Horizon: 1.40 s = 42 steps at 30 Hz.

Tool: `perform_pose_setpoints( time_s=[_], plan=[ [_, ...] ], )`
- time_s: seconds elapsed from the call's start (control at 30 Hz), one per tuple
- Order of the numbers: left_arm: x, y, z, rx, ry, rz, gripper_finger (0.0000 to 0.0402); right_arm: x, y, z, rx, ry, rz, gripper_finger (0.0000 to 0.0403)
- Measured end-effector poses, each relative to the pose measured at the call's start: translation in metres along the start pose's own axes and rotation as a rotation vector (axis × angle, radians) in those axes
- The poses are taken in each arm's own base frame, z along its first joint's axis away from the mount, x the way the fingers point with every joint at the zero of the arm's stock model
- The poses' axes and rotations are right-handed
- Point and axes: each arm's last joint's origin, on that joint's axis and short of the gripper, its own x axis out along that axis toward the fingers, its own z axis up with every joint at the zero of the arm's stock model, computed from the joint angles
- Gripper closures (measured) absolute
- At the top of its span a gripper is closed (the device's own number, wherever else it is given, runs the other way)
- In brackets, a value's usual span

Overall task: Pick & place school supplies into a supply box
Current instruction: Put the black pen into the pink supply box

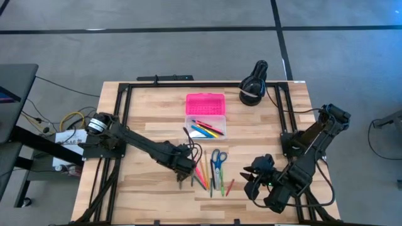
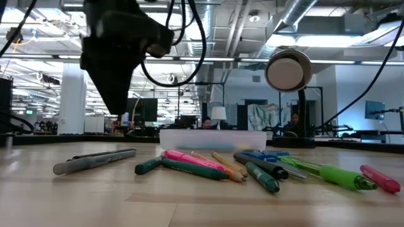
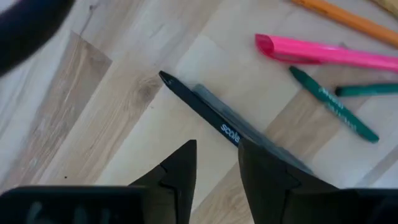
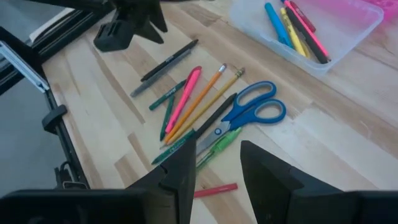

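Wooden bench (image 1: 151, 107) carries loose pens. Left tool (image 3: 217, 165), part open and empty, hovers over the black pen (image 3: 211, 115) at six o'clock of the box (image 1: 205, 116); straddle its middle squarely before closing.

Open supply box (image 1: 205, 119), pink lid flat behind clear base holding several pens; loose pens, pencils (image 1: 202, 171) and blue-handled scissors (image 1: 218, 161) scattered just in front.

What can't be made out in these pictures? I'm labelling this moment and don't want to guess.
- Supply box, low view: its contents are blurred behind the translucent wall and the pens in front.
- Dark pen, left wrist view: its rear end is hidden behind the left gripper.
- Green marker, right wrist view: partly hidden by the right gripper.
- Pen lettering: too small in the high view.
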Motion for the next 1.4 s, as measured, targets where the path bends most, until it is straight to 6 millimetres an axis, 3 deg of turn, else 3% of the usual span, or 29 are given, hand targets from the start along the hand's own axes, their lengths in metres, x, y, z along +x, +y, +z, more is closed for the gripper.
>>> perform_pose_setpoints(
  time_s=[0.23, 0.57, 0.8, 1.0, 1.4],
  plan=[
    [0.001, 0.004, 0.008, -0.157, -0.003, -0.007, 0.0238, 0.000, -0.001, 0.000, -0.007, 0.000, -0.008, 0.0285],
    [0.006, -0.001, -0.006, -0.155, -0.005, -0.007, 0.0178, 0.000, -0.003, 0.000, -0.030, 0.003, -0.023, 0.0285],
    [0.030, 0.005, -0.021, -0.200, 0.071, -0.020, 0.0172, -0.003, -0.003, -0.003, -0.044, 0.008, -0.019, 0.0285],
    [0.030, -0.003, -0.020, -0.201, 0.022, -0.091, 0.0172, -0.003, -0.003, -0.003, -0.047, 0.008, -0.021, 0.0285],
    [0.030, 0.000, -0.019, -0.137, -0.017, -0.050, 0.0173, -0.003, -0.003, -0.003, -0.040, 0.008, -0.016, 0.0285]
  ],
)
